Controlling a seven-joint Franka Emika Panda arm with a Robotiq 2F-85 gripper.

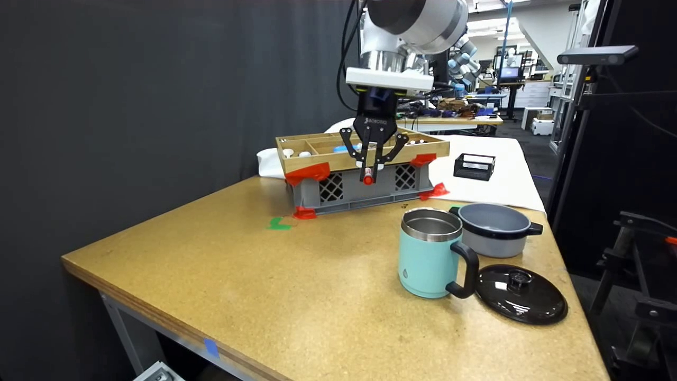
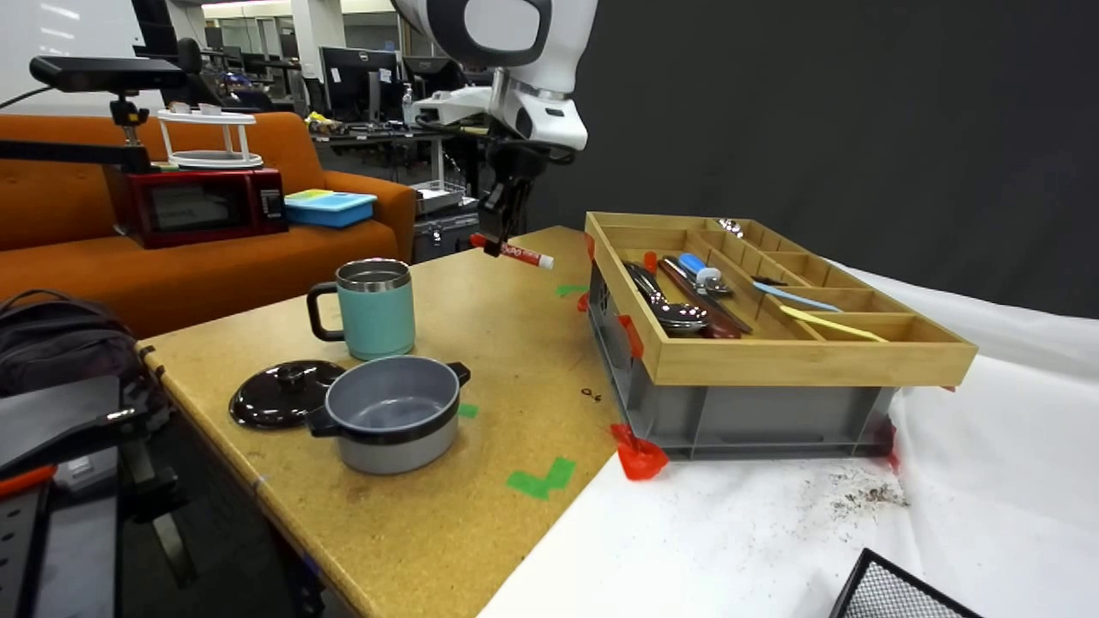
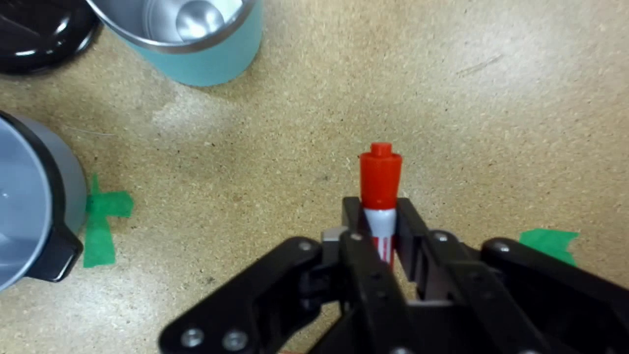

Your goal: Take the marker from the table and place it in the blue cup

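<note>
The marker is red with a white end and a red cap; it shows in both exterior views [image 1: 368, 180] [image 2: 525, 254] and in the wrist view [image 3: 381, 179]. My gripper [image 1: 372, 174] [image 2: 494, 247] [image 3: 379, 209] is shut on it and holds it above the table, lying nearly level, slightly tilted. Part of the marker is hidden between the fingers. The blue cup, pale blue-green with a steel rim and black handle, stands upright on the table in both exterior views [image 1: 426, 264] [image 2: 378, 319]. In the wrist view the cup [image 3: 211, 64] is at upper left, apart from the gripper; its inside looks empty.
A grey pot [image 1: 492, 244] [image 2: 395, 451] [image 3: 73, 169] and a black lid [image 1: 521, 304] [image 2: 288, 395] [image 3: 44, 34] stand beside the cup. A wooden cutlery tray [image 1: 365, 161] [image 2: 807, 367] on a grey crate [image 1: 359, 191] is near the gripper. A black mesh box [image 1: 474, 172] lies farther off.
</note>
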